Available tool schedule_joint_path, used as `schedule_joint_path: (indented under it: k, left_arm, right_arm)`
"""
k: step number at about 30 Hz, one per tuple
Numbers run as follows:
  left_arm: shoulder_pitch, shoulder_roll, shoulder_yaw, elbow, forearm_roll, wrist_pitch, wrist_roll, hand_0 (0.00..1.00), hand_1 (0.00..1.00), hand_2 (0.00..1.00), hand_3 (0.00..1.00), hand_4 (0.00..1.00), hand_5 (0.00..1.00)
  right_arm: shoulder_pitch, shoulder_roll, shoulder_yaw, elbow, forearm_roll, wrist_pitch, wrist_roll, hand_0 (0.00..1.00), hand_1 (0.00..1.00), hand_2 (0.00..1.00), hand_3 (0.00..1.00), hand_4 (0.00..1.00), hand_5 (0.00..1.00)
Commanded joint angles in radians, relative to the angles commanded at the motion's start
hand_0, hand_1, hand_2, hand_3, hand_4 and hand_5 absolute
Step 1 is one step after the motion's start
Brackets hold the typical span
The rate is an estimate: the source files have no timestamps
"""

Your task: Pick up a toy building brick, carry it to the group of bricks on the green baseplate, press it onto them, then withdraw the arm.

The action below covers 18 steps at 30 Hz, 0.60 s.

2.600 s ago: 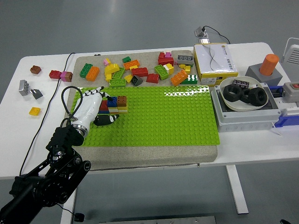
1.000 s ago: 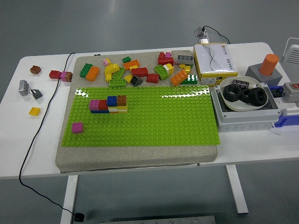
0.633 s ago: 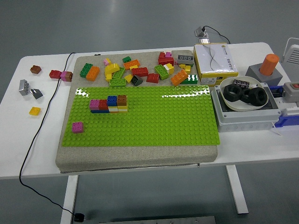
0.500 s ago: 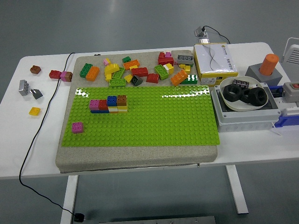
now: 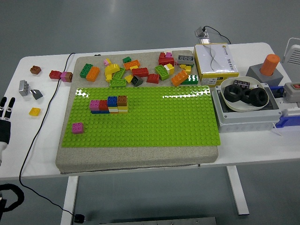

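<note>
Head view: at the near left edge the left hand [image 5: 4, 117] shows only partly, its fingers straight and loosely spread, holding nothing, well apart from every brick; the right hand is out of sight. Nearest on the green baseplate [image 5: 154, 122] a single pink brick [image 5: 78, 127] stands alone near its left end, apart from the group of bricks [image 5: 108, 104] just beyond it, a short row in pink, red, blue, yellow and brown. Farther still, loose bricks [image 5: 136, 71] lie scattered along the far side of the mat. Such a brick looks light, rigid and smooth-sided, so it is best pinched across two opposite flat walls, leaving the studs free for pressing down.
</note>
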Motion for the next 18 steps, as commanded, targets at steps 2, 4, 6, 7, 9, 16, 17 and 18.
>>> schedule_joint_path:
  k: [2,4,6,7,9,16,17,18]
  left_arm:
    - [-0.010,-0.005,0.039,0.011,-0.004,0.009,-0.010,0.503,0.299,0.433,0.524,0.859,0.326]
    - [-0.021,-0.009,0.077,0.018,0.002,0.016,-0.017,0.503,0.299,0.433,0.524,0.859,0.326]
    - [-0.039,-0.015,0.119,0.021,0.021,0.024,-0.022,0.485,0.210,0.351,0.526,0.870,0.301]
    - [-0.047,-0.019,0.141,0.022,0.028,0.027,-0.023,0.485,0.210,0.351,0.526,0.870,0.301]
    - [-0.068,-0.030,0.187,0.026,0.038,0.028,-0.022,0.485,0.210,0.351,0.526,0.870,0.301]
    - [-0.114,-0.054,0.341,-0.026,0.156,0.072,-0.080,0.460,0.130,0.259,0.523,0.862,0.280]
    - [-0.119,-0.056,0.361,-0.040,0.185,0.088,-0.095,0.460,0.130,0.259,0.523,0.862,0.280]
    - [-0.124,-0.058,0.388,-0.057,0.226,0.107,-0.113,0.449,0.108,0.230,0.519,0.839,0.152]
  right_arm:
    - [0.001,0.000,-0.007,0.000,0.006,0.004,-0.002,0.591,0.584,0.642,0.660,0.663,0.747]
    - [0.001,-0.002,-0.006,0.000,0.006,0.004,-0.004,0.591,0.584,0.642,0.660,0.663,0.747]
    - [0.001,-0.006,0.007,0.000,-0.003,0.000,-0.006,0.591,0.583,0.644,0.657,0.661,0.752]
    - [0.001,-0.008,0.014,0.000,-0.008,-0.002,-0.007,0.591,0.583,0.644,0.657,0.661,0.752]
    - [0.001,-0.012,0.028,0.000,-0.019,-0.006,-0.010,0.591,0.583,0.644,0.657,0.661,0.752]
    - [0.010,-0.018,0.037,0.000,-0.028,-0.008,0.002,0.591,0.583,0.644,0.658,0.662,0.752]
    - [0.011,-0.020,0.038,0.000,-0.029,-0.008,0.004,0.591,0.583,0.644,0.658,0.662,0.752]
    - [0.013,-0.021,0.039,0.000,-0.031,-0.008,0.006,0.591,0.583,0.643,0.658,0.661,0.754]
